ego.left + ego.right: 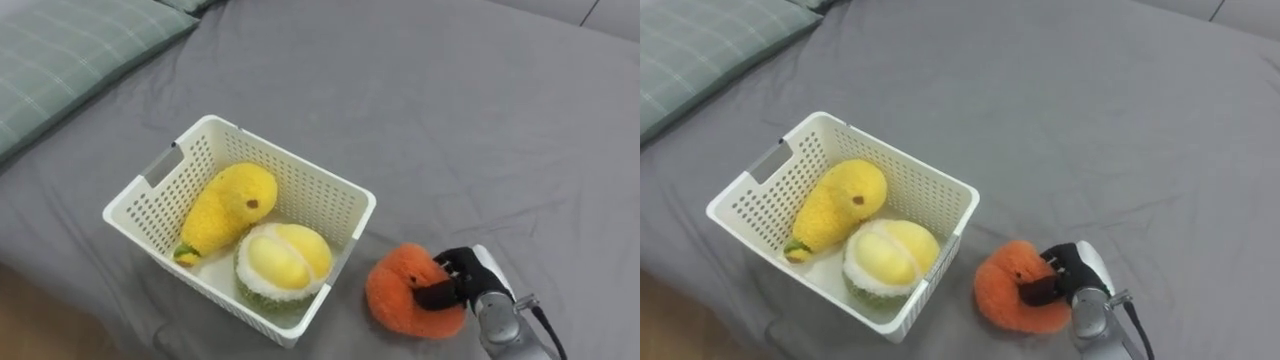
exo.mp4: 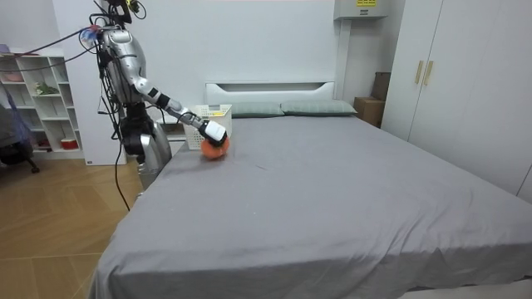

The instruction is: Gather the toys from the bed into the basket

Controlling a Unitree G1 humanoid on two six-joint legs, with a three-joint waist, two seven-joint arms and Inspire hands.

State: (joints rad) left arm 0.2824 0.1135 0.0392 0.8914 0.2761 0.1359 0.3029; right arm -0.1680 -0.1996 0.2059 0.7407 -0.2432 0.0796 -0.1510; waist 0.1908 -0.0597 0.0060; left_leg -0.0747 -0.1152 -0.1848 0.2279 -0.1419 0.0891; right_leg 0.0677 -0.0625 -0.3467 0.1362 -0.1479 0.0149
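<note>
A white slatted basket (image 1: pixel 330 185) (image 1: pixel 940 185) rests on the grey bed. Inside it lie a yellow pear-shaped plush (image 1: pixel 228 208) (image 1: pixel 832 207) and a pale yellow-and-green durian plush (image 1: pixel 284 262) (image 1: pixel 890 258). Just right of the basket an orange fuzzy plush (image 1: pixel 400 293) (image 1: pixel 1005 293) lies on the sheet. My right hand (image 1: pixel 462 280) (image 1: pixel 1065 275) comes in from the lower right, its dark fingers curled into the orange plush. In the room view the robot stands at the bedside with its right arm stretched out to the orange plush (image 2: pixel 214 148) beside the basket (image 2: pixel 218 111).
A green checked pillow (image 1: pixel 60 70) lies at the upper left, beyond the basket. The bed's edge runs along the lower left, with wooden floor (image 1: pixel 40 320) below it. Bare grey sheet (image 1: pixel 480 130) spreads to the right and far side.
</note>
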